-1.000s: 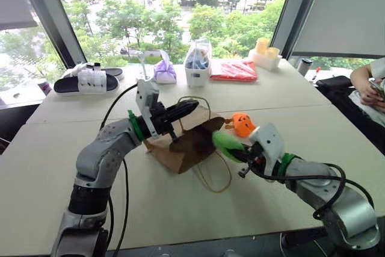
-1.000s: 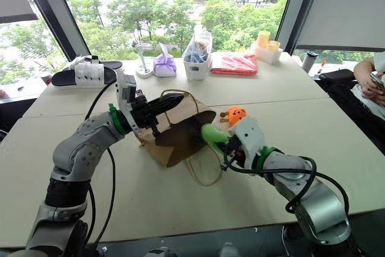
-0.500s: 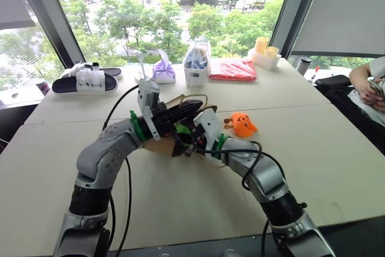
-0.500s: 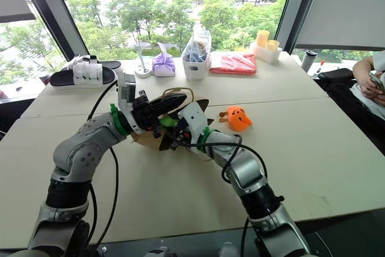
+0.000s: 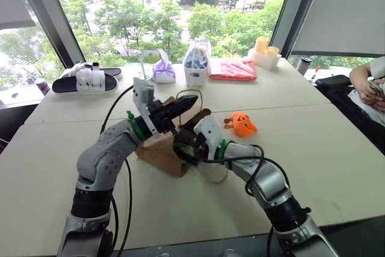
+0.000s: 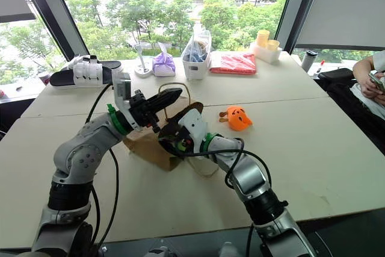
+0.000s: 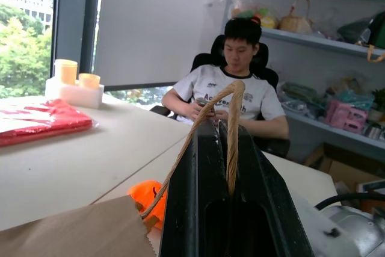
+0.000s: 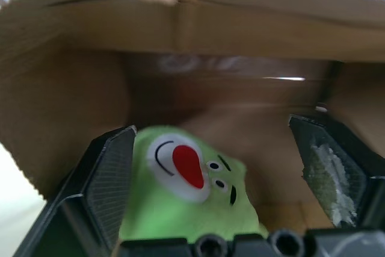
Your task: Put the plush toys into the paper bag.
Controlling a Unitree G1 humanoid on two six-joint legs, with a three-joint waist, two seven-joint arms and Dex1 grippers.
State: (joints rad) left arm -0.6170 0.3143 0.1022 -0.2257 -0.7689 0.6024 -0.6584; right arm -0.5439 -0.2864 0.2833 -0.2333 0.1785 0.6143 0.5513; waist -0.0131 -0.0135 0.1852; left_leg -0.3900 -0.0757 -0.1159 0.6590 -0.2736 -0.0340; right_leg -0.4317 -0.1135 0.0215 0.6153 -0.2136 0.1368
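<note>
The brown paper bag [image 5: 157,151] lies on its side on the table, mouth facing right. My left gripper [image 5: 189,100] is shut on its cord handle [image 7: 231,97], holding the upper edge lifted. My right gripper [image 8: 210,133] reaches into the bag's mouth and stands open. The green plush toy [image 8: 186,191] rests inside the bag between the wide-apart fingers [image 8: 105,188], leaning against one and clear of the other. The orange pumpkin plush toy [image 5: 243,124] sits on the table just right of the bag, untouched.
The bag's second cord loop [image 5: 213,173] trails on the table under my right arm. Along the far edge stand black-and-white slippers [image 5: 84,79], a purple pouch [image 5: 163,71], a clear bag in a white tub [image 5: 197,61], a red packet [image 5: 233,69] and yellow cups [image 5: 264,52]. A person [image 5: 370,82] sits at right.
My right gripper carried the green toy leftwards from beside the bag into its mouth and has opened, letting the toy go. The left gripper kept holding the handle up.
</note>
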